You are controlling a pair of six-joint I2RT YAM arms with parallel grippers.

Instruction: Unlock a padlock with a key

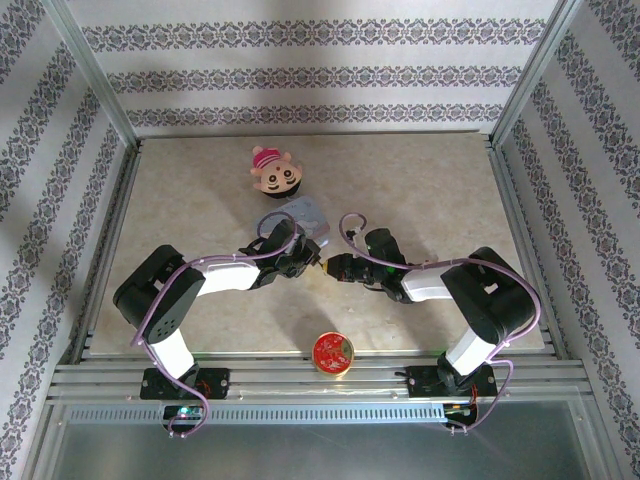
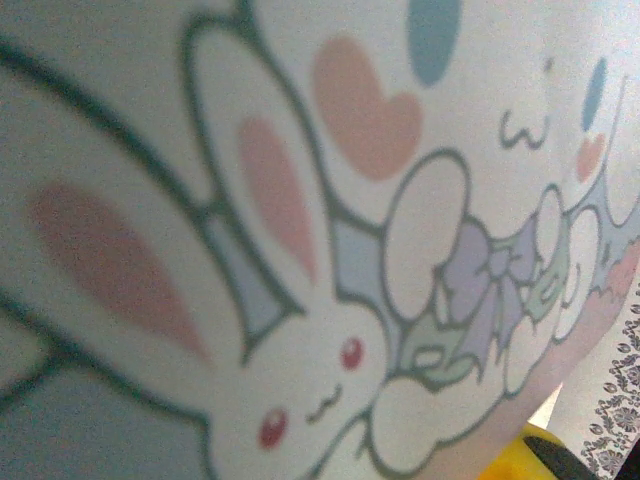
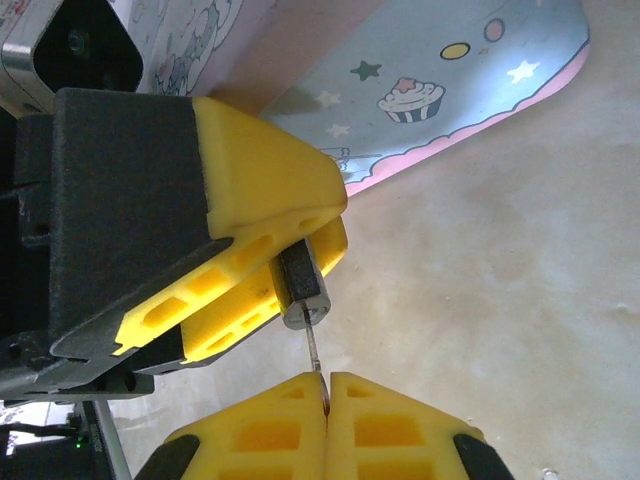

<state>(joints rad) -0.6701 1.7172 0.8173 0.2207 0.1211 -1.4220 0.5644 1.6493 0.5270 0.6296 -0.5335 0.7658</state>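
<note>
The padlock (image 3: 302,288) is clamped in the left hand (image 3: 335,225), just in front of the cartoon tin (image 3: 450,90), with its keyhole end facing out. The right hand (image 3: 325,385), closed tight on the key (image 3: 314,352), holds the blade tip at the keyhole, barely entered, it seems. The likely failure is a push slightly off-axis: it could twist the thin key in its pinch, or shove the padlock back in its grip.

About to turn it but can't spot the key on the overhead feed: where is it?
Right wrist view, bottom centre: the key is pinched in the shut right pincer, its tip reaching up to the padlock held in the left pincer.
</note>
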